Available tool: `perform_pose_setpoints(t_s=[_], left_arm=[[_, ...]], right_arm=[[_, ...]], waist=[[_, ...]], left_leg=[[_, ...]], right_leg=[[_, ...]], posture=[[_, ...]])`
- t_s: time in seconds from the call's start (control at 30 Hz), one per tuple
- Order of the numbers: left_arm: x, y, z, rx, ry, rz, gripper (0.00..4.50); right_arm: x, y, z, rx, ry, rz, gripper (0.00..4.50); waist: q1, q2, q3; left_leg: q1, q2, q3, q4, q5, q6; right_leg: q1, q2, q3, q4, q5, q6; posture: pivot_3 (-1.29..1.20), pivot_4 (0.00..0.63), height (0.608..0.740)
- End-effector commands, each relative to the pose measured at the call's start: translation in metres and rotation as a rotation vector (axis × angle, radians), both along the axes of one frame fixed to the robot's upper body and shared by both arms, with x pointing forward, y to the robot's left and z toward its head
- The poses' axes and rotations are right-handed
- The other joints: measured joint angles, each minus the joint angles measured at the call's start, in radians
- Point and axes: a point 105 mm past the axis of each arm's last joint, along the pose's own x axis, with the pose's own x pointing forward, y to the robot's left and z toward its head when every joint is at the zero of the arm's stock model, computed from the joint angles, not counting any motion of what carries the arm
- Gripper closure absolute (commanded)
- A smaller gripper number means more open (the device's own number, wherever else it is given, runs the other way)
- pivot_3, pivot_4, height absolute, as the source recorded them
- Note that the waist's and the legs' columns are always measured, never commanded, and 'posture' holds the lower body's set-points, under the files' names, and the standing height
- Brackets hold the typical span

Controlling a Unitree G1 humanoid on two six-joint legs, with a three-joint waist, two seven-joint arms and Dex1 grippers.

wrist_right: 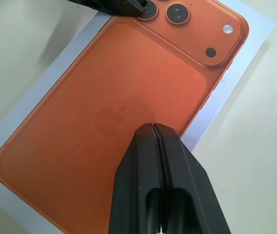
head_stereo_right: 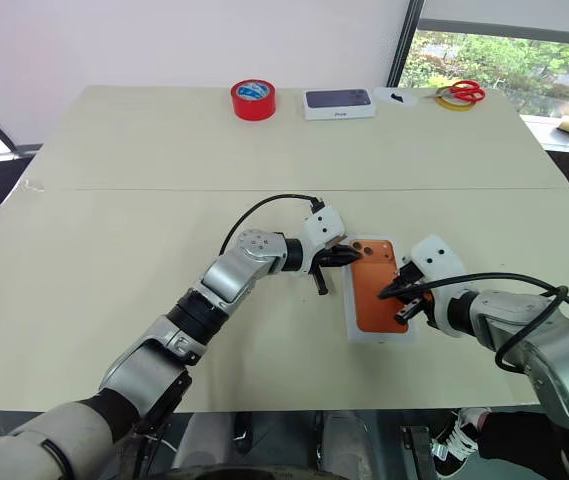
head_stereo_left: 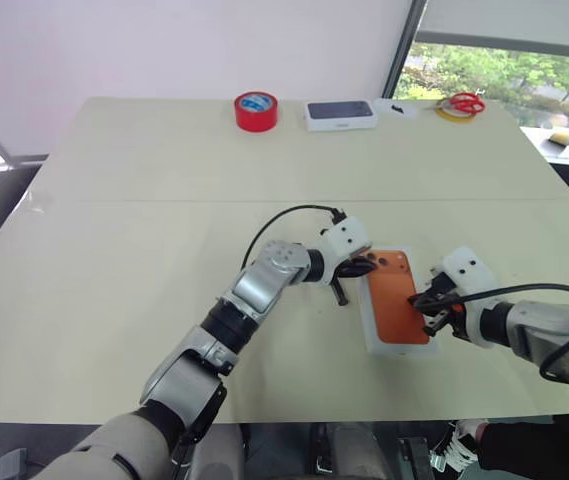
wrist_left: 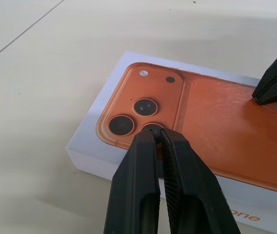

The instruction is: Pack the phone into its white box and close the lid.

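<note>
The white box [wrist_left: 97, 157] lies closed near the table's front right. Its lid [head_stereo_left: 396, 308] is on, and the lid's top bears a copper-orange picture of a phone back with camera lenses. The phone itself is hidden. My left gripper [head_stereo_left: 368, 266] is shut, and its tip [wrist_left: 156, 131] rests on the lens corner at the lid's far end. From the right, my shut right gripper [head_stereo_left: 420, 300] comes in with its tip [wrist_right: 151, 126] on the orange face near the lid's middle. Neither gripper holds anything.
At the table's far edge stand a red tape roll [head_stereo_left: 256, 110], a dark-topped white closed box [head_stereo_left: 340, 114] and red-handled scissors [head_stereo_left: 463, 103] on a yellow ring. Bare tabletop [head_stereo_left: 144, 250] lies left of and behind the box. The front edge is close.
</note>
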Motion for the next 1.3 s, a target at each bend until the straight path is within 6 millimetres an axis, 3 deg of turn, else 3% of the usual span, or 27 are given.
perform_pose_setpoints(t_s=[0.03,0.1,0.2,0.33,0.53,0.67,0.9,1.3], left_arm=[[0.008,0.017,0.021,-0.098,-0.030,0.042,4.20],[0.015,0.034,0.035,-0.155,-0.054,0.078,4.20],[0.026,0.083,0.053,-0.220,-0.093,0.179,4.20],[0.029,0.153,0.060,-0.220,-0.132,0.327,4.20],[0.013,0.239,0.047,-0.155,-0.140,0.547,4.20],[0.004,0.274,0.041,-0.160,-0.124,0.663,4.20],[0.005,0.293,0.039,-0.142,-0.126,0.730,4.20],[0.010,0.295,0.045,-0.155,-0.147,0.760,4.20]], right_arm=[[0.007,-0.005,0.016,-0.028,-0.110,-0.012,4.49],[0.015,-0.009,0.033,-0.037,-0.233,-0.018,4.49],[0.025,-0.018,0.058,-0.020,-0.400,-0.033,4.49],[0.029,-0.025,0.073,0.068,-0.462,-0.019,4.49],[0.036,-0.044,0.065,0.116,-0.441,-0.045,4.49],[0.040,-0.051,0.063,0.144,-0.440,-0.060,4.49],[0.044,-0.039,0.061,0.165,-0.444,-0.020,4.49],[0.050,-0.022,0.058,0.196,-0.457,0.018,4.49]], waist=[[-0.001,0.000,0.000],[-0.004,0.000,0.000],[-0.007,0.001,0.000],[-0.002,0.001,0.000],[0.002,0.001,0.000],[0.000,0.001,0.000],[-0.001,0.001,0.000],[-0.001,0.001,0.000]], left_leg=[[0.000,0.000,0.000,0.000,0.000,0.000],[0.000,0.000,0.000,0.000,0.000,0.000],[0.000,0.000,0.000,-0.001,0.000,0.000],[0.000,0.000,0.001,-0.001,0.001,-0.001],[0.000,0.000,0.001,-0.001,0.000,-0.001],[0.000,0.000,0.001,-0.001,0.000,-0.001],[0.000,0.000,0.001,-0.001,0.000,-0.001],[0.000,0.001,0.002,-0.001,0.000,-0.001]], right_leg=[[0.000,0.000,0.000,0.000,0.000,0.000],[-0.001,0.000,0.000,0.000,0.000,0.000],[-0.002,0.001,0.001,0.001,0.000,0.000],[-0.002,0.000,0.001,0.001,0.000,0.000],[-0.001,0.000,0.000,0.000,0.000,0.000],[-0.001,0.000,0.000,0.001,0.000,0.000],[-0.001,0.000,0.000,0.001,0.000,0.000],[-0.002,0.000,0.000,0.001,0.000,0.000]], posture=[[0.00,0.150,0.730],[0.00,0.150,0.730],[0.00,0.150,0.730],[0.00,0.150,0.730],[0.00,0.150,0.730],[0.00,0.150,0.730],[0.00,0.150,0.730],[0.00,0.150,0.730]])
